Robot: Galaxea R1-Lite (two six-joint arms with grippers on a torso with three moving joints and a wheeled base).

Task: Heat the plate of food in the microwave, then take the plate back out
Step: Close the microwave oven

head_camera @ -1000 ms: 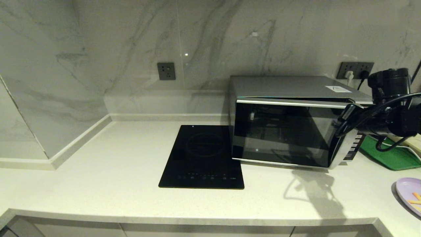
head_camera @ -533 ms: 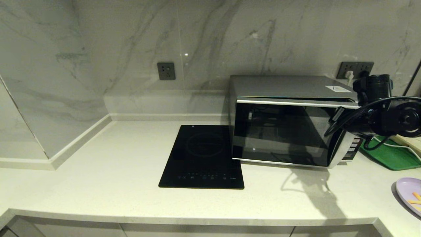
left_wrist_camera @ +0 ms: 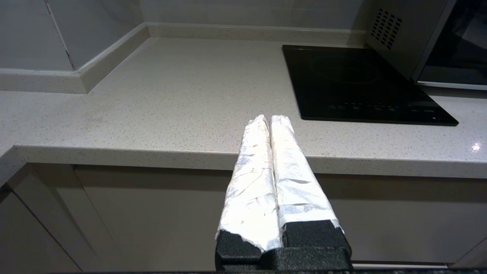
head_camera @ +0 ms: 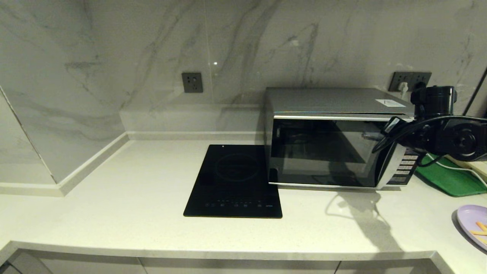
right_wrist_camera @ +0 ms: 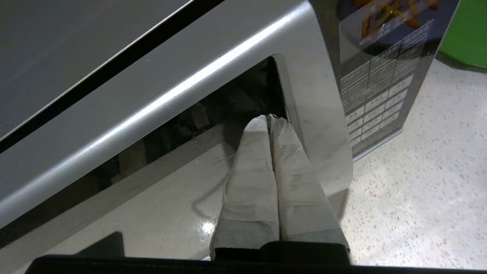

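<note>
The silver microwave [head_camera: 335,101] stands at the back right of the counter, its dark glass door [head_camera: 323,152] flush or almost flush with the body. My right gripper [right_wrist_camera: 268,118] is shut and empty. Its tips press the upper right corner of the door glass [right_wrist_camera: 213,110], next to the black button panel [right_wrist_camera: 376,87]. The right arm [head_camera: 437,137] reaches in from the right in the head view. The lilac plate of food [head_camera: 473,224], with orange sticks on it, lies at the counter's right front edge, partly cut off. My left gripper [left_wrist_camera: 268,118] is shut and empty, parked at the counter's front edge.
A flat black induction hob [head_camera: 236,179] lies just left of the microwave. A green tray [head_camera: 449,179] sits to the microwave's right, under the arm. Wall sockets [head_camera: 409,80] with plugs are behind the microwave. A marble wall closes the counter's left side.
The microwave door stood ajar, swung out at its right side; it has swung shut as my right gripper pushed it towards the microwave. The plate has not moved.
</note>
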